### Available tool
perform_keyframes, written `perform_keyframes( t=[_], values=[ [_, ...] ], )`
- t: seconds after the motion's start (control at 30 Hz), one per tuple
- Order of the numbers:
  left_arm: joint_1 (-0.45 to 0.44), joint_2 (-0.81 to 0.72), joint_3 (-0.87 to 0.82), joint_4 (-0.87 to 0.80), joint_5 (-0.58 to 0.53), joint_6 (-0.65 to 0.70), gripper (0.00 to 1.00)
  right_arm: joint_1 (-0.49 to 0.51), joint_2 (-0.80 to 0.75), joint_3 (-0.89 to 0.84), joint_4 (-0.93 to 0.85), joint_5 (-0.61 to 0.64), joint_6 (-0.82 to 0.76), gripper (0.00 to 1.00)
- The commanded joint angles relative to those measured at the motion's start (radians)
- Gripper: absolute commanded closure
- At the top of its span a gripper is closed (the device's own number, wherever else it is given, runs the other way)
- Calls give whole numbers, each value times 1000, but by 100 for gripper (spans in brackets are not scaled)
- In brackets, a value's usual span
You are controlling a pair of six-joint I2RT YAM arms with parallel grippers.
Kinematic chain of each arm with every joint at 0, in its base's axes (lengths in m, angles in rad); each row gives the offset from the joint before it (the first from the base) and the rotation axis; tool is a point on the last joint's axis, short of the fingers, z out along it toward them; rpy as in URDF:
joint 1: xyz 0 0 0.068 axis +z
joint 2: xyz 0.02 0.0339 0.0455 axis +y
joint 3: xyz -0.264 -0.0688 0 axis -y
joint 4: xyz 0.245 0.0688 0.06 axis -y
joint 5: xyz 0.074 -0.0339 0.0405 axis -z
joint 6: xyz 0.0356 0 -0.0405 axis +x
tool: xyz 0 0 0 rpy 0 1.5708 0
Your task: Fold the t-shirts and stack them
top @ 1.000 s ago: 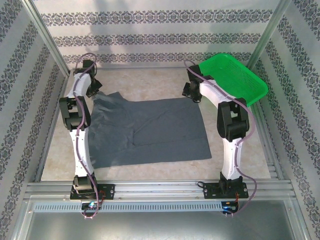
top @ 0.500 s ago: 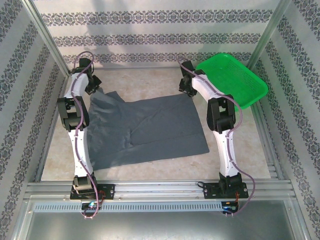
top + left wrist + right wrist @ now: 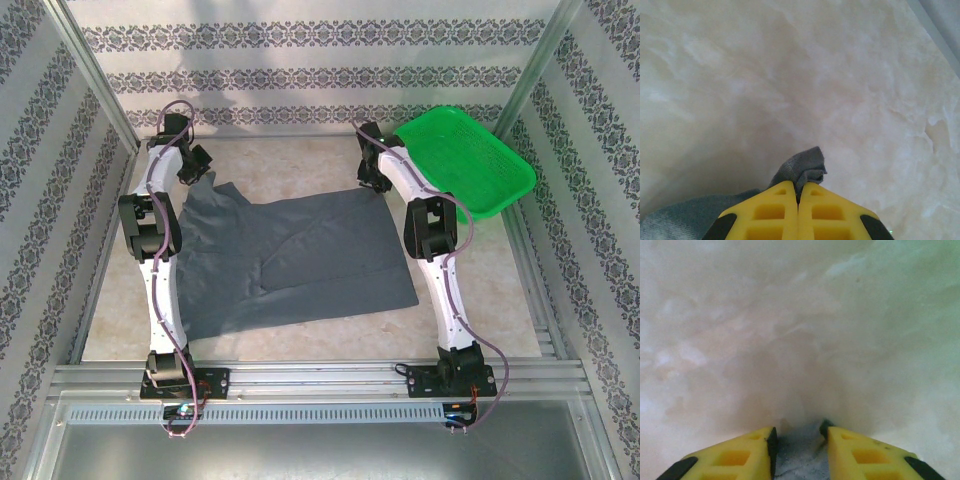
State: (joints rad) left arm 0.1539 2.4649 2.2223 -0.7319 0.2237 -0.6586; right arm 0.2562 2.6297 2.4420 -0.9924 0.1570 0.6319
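Note:
One dark slate-grey t-shirt (image 3: 300, 255) lies spread flat in the middle of the table. My left gripper (image 3: 197, 168) is at its far left corner. In the left wrist view the yellow fingers (image 3: 775, 207) of that gripper (image 3: 798, 192) are pressed together, and a tuft of the t-shirt (image 3: 802, 167) sticks out between the tips. My right gripper (image 3: 372, 178) is down at the t-shirt's far right corner. In the right wrist view this gripper (image 3: 799, 437) has its fingers (image 3: 747, 450) apart, with the t-shirt's edge (image 3: 799, 462) lying between them, not pinched.
A green plastic basket (image 3: 470, 160) sits tilted at the back right, just beyond the right arm. Patterned walls and metal frame posts (image 3: 95, 90) close in the table on three sides. Bare marble tabletop (image 3: 290, 165) lies behind the shirt.
The right arm has swung left and back, bringing its gripper onto the shirt's far right corner. The left gripper has shifted slightly with the far left corner in its grip.

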Motion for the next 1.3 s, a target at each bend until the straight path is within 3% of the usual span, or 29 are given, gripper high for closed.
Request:
perform_keyframes(
  t=[0.0, 0.17, 0.3, 0.5, 0.63, 0.93, 1.27],
  values=[
    [0, -38, -59, 75, 66, -30, 100, -14, 29, 39, -75, 3, 9, 76],
    [4, -48, -159, 233, 204, -78, 100, -18, 3, 25, -51, -3, -14, 100],
    [5, -118, -273, 278, 164, -51, 100, -15, -73, -66, 47, -25, -51, 100],
    [21, -348, -622, 457, 86, -41, 100, -14, -199, -249, 196, -71, -89, 100],
    [24, -454, -721, 485, 63, -38, 100, -15, -279, -364, 281, -88, -103, 100],
    [22, -683, -847, 376, 29, -25, 100, -20, -429, -522, 319, -110, -92, 100],
    [24, -1112, -1203, 235, -13, -39, 100, -23, -685, -882, 402, -138, -86, 100]
  ],
)
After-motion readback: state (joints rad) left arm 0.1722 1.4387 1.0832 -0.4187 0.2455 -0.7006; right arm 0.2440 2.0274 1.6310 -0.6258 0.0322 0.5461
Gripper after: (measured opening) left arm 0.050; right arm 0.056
